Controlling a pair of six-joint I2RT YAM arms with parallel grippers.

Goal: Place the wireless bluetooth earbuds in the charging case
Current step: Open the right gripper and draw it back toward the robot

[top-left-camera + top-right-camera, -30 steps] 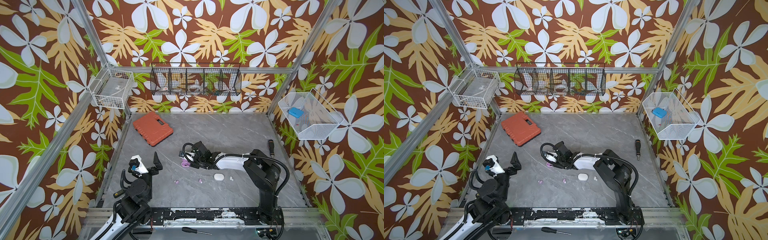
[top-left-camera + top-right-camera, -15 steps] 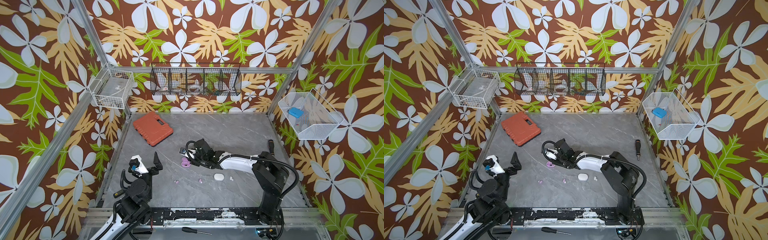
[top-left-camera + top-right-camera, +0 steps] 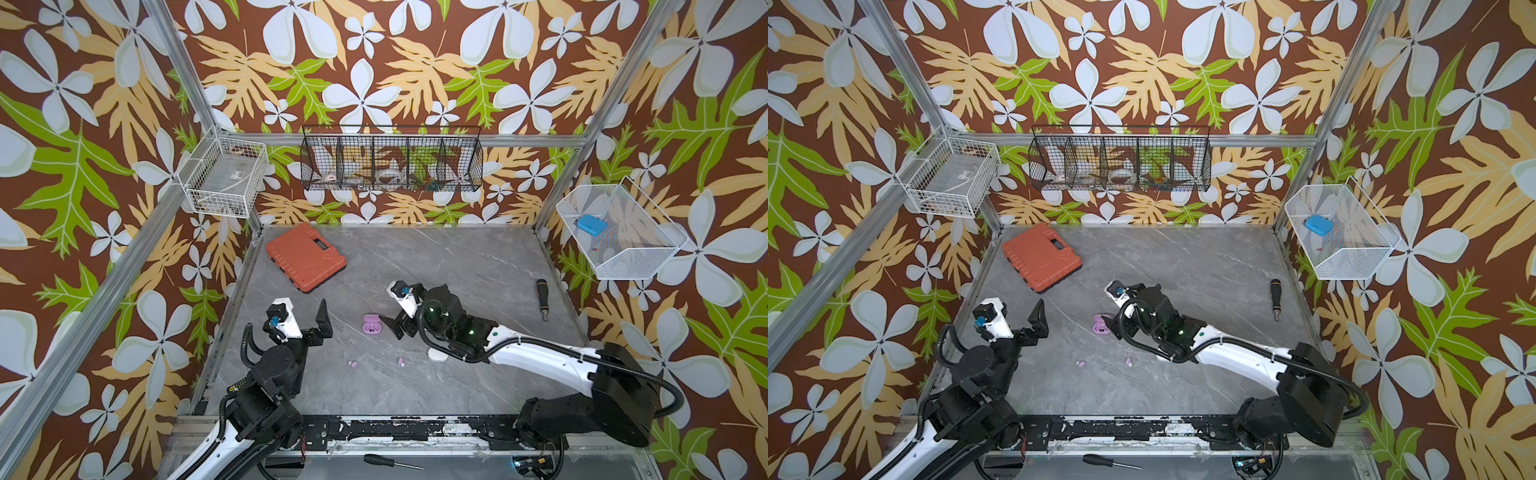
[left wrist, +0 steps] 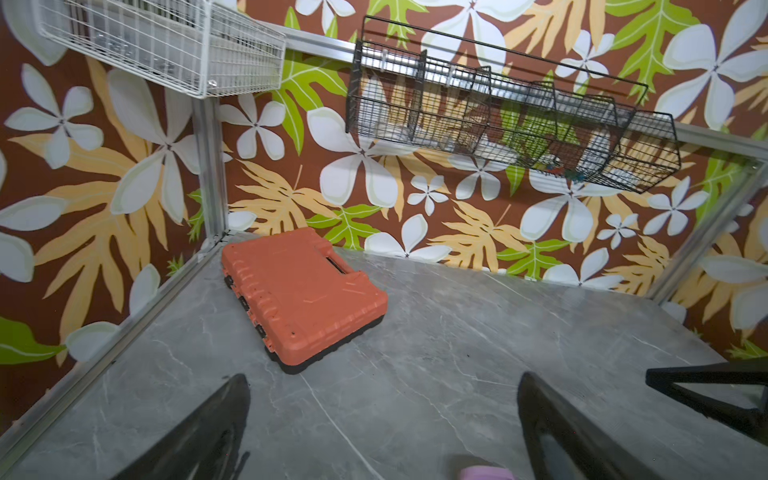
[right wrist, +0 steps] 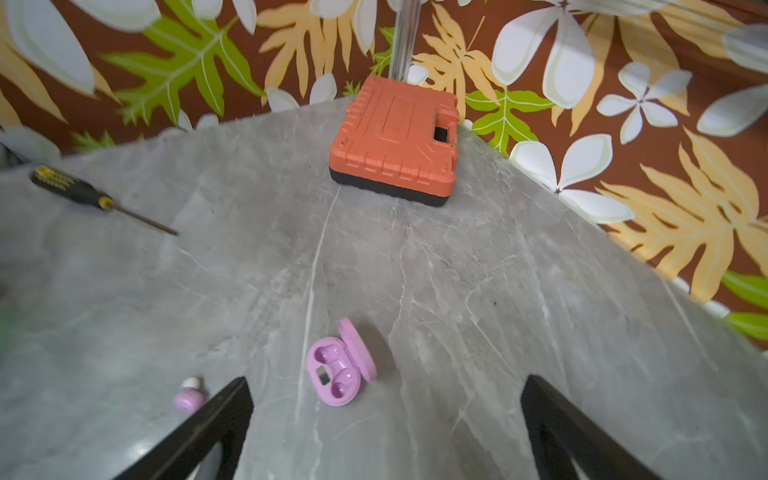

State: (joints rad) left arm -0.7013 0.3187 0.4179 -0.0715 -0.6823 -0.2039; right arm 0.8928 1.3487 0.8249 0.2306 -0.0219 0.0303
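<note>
- On the worktop [image 3: 457, 266], the open charging case [image 3: 371, 324] is seen at 9 o'clock of the right end effector [image 5: 385, 379], jaws spread, nothing clamped.
- Two lilac earbuds [image 3: 353, 364] [image 3: 400, 361] are found at the case's 7 and 5 o'clock.

Your surface is a grey marble-patterned table [image 3: 457, 266], and on it you have an orange tool case [image 3: 305, 257] lying flat at the far left corner and a lilac charging case [image 3: 371, 324] near the middle, lid raised. Nearer the front edge you have one lilac earbud [image 3: 353, 364] and a second lilac earbud [image 3: 401, 361], apart from each other. To their right you have a white case [image 3: 435, 355], only partly visible, and a black-handled screwdriver [image 3: 542, 297] near the right edge, well apart from the rest.
</note>
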